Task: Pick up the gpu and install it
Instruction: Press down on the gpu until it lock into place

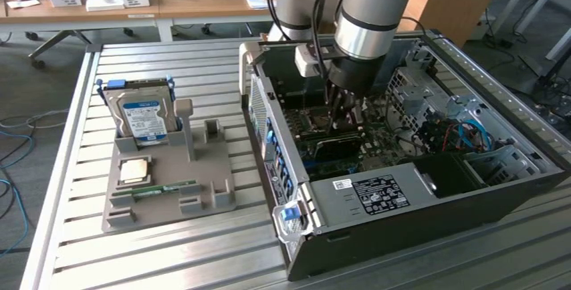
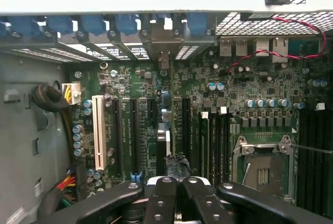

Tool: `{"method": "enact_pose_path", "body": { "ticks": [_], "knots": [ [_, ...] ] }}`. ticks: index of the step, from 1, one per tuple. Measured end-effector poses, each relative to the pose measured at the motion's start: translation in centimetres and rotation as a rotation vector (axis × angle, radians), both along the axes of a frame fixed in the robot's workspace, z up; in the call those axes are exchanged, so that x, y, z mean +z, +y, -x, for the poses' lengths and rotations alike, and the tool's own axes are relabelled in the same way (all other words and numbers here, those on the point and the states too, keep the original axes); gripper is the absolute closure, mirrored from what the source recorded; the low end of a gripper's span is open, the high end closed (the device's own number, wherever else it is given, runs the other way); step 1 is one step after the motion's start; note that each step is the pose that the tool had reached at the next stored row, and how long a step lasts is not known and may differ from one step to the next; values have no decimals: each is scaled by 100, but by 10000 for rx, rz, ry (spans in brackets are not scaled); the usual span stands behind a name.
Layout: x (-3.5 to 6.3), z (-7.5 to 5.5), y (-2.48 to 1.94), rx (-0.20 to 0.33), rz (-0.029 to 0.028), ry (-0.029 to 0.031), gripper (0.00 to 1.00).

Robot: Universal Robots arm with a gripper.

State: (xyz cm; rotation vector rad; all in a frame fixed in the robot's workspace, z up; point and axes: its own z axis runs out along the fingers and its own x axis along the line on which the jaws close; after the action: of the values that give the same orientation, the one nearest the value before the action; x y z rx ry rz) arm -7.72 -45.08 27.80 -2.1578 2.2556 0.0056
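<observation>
The gpu (image 2: 165,130) stands on edge in a slot of the green motherboard (image 2: 234,94), seen end-on as a thin card running straight ahead of the fingers toward the case's rear bracket openings. Its near end sits directly under the fingers (image 2: 177,193), which are clenched together over it; they do not pinch the card's edge, and whether they press on it cannot be told. In the exterior view the card shows as a dark flat strip (image 1: 337,144) lying across the board just below the fingers (image 1: 344,113).

The arm (image 1: 370,16) comes down almost vertically into the open computer case (image 1: 402,190), wrist pointing straight down and the fingers reaching deep inside, close to the board.

To one side of the fingers stand a white expansion slot (image 2: 97,133) and several black ones; to the other side lie the empty processor socket (image 2: 263,164) and the memory slots.

Well away from the fingers, outside the case on the slatted metal counter (image 1: 80,250), a gray holder (image 1: 170,190) carries an upright hard drive (image 1: 143,117), a processor chip (image 1: 136,170) and a narrow green memory stick (image 1: 165,188).
</observation>
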Motion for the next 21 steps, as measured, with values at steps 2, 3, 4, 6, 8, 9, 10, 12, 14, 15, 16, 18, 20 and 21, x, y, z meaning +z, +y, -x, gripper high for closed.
{"method": "enact_pose_path", "body": {
  "ticks": [2, 3, 4, 6, 8, 9, 10, 12, 14, 15, 16, 18, 20, 21],
  "knots": [
    [-30, 0, 7, 0, 0, 0, 89],
    [-45, 0, 10, -1, -1, 0, 89],
    [-59, 0, 12, 0, 0, 0, 89],
    [-85, 0, 16, 0, -3, 0, 89],
    [-91, 0, 17, 0, 0, 1, 89],
    [-91, 0, 17, -1, -1, 1, 89],
    [-91, 0, 17, 0, -1, 1, 89],
    [-95, 4, 27, -4, -3, 0, 89],
    [-99, 3, 35, 0, -3, 0, 89],
    [-102, 3, 35, 1, -3, 0, 89],
    [-106, 3, 35, 1, -3, 0, 89],
    [-109, 4, 30, -2, -3, 1, 89],
    [-118, 4, 29, -3, -4, 0, 89],
    [-128, 4, 29, -2, -2, 1, 89]
  ]
}}
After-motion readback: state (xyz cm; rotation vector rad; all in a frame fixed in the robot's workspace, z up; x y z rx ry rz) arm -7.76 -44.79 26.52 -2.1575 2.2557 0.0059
